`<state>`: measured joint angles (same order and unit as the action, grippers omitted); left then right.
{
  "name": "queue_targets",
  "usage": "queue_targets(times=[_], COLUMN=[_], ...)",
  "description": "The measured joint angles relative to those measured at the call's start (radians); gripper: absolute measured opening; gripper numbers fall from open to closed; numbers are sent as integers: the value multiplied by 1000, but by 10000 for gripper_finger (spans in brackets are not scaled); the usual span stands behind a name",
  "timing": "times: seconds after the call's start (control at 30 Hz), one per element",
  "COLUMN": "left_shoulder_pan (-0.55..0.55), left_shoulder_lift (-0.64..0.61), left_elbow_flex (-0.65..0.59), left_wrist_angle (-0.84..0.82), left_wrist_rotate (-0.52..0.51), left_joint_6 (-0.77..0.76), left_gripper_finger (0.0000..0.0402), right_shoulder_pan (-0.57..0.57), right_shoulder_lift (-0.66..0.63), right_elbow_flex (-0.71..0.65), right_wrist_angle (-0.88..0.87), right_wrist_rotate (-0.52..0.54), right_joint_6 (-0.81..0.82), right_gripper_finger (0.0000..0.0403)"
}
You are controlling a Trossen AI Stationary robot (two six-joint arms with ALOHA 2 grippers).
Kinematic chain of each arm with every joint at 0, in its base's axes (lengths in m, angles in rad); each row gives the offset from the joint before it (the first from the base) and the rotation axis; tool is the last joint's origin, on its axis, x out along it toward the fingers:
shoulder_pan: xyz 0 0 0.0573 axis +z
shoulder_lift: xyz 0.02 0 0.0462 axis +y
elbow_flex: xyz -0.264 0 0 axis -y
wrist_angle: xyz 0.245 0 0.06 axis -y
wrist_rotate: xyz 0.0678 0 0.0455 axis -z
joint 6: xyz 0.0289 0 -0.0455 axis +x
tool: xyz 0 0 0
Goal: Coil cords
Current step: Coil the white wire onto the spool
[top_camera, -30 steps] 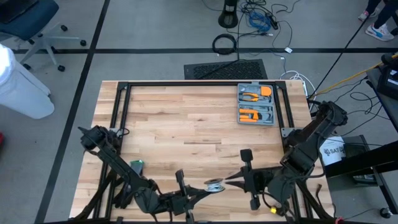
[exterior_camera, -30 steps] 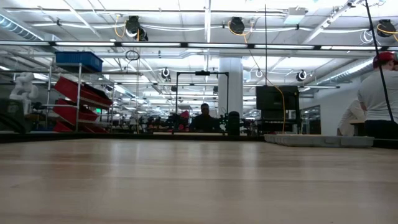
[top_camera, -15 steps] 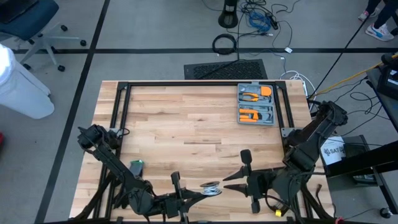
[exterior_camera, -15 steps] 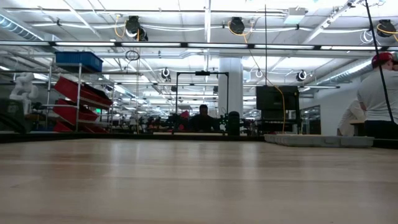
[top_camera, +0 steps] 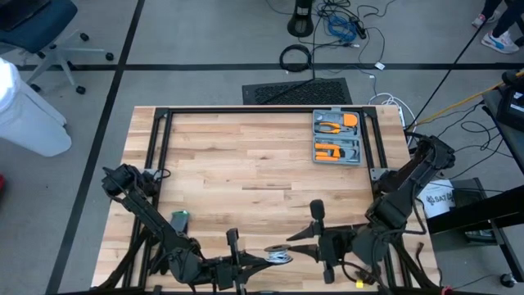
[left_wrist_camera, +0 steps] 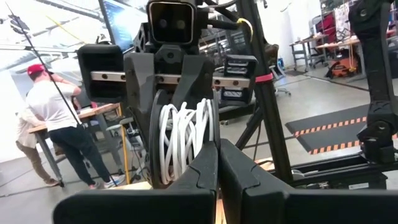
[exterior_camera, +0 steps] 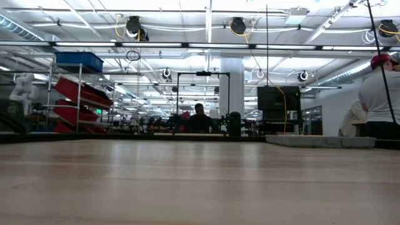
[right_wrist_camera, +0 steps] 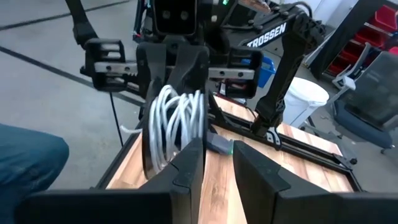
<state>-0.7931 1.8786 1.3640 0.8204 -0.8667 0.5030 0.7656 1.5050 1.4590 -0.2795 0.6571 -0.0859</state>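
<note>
At the bottom centre of the high view, your left gripper [top_camera: 260, 260] is clamped on the coiled cord [top_camera: 278, 257], holding it off the table [top_camera: 246, 156], so your right gripper [top_camera: 301, 238], fingers slightly parted and empty beside it, seems freed to regrip.

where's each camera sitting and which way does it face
High: overhead, straight down on table, both arms.
Low: table height, level across into the room; no arm shows.
Left wrist: past shut left gripper pinching the cord, facing right arm.
Right wrist: past parted right gripper, facing left arm.
Both wrists share the cord.
</note>
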Motion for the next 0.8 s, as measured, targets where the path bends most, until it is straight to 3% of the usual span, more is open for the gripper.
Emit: queue_targets(times=[0.6,0.8], left_shoulder_pan=[-1,-1], left_shoulder_lift=[-1,-1], left_elbow_flex=[0,0], left_wrist_angle=[-1,-1], left_wrist_rotate=[1,1], left_joint_6=[0,-1], left_gripper_finger=[1,1], right_shoulder_pan=[-1,-21], right_shoulder_lift=[4,15], right_elbow_flex=[0,0], right_wrist_angle=[14,15], right_wrist_rotate=[-67,-90], right_joint_6=[-9,-10], right_gripper_finger=[74,33])
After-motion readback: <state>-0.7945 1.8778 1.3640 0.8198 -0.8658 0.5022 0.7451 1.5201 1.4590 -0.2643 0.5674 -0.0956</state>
